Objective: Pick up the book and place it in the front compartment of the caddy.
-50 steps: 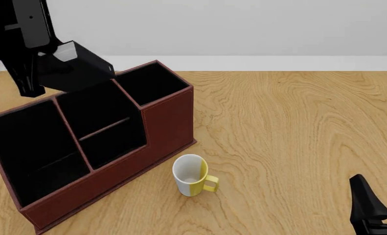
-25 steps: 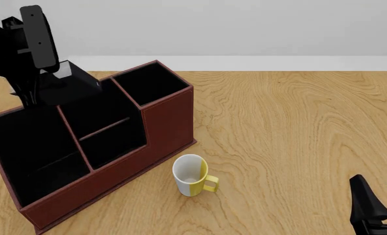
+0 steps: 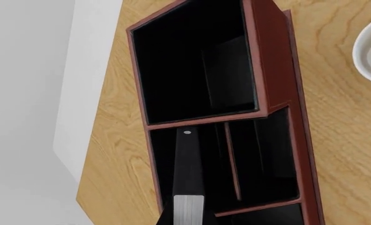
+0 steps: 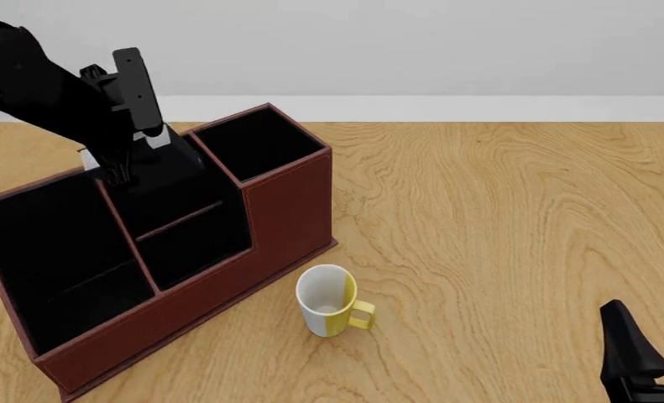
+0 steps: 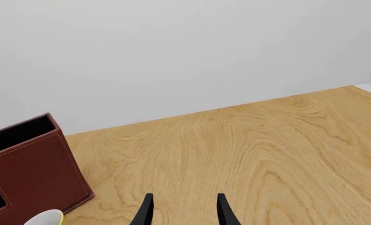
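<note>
Over the caddy's middle section: book (image 4: 164, 164), tilted, lower end inside
Left gripper (image 4: 130, 159): clamped on the book
Caddy (image 4: 275, 210): far-left of table
Mug (image 4: 329, 300): just beside caddy's near wall
Right gripper (image 5: 184, 211): fingers apart, near-right, holding nothing

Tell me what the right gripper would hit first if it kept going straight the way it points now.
Nothing close, as far as the right wrist view shows. The right gripper points out over bare table toward the far edge. The caddy and the mug sit off to one side of that line, though depth is hard to judge.
</note>
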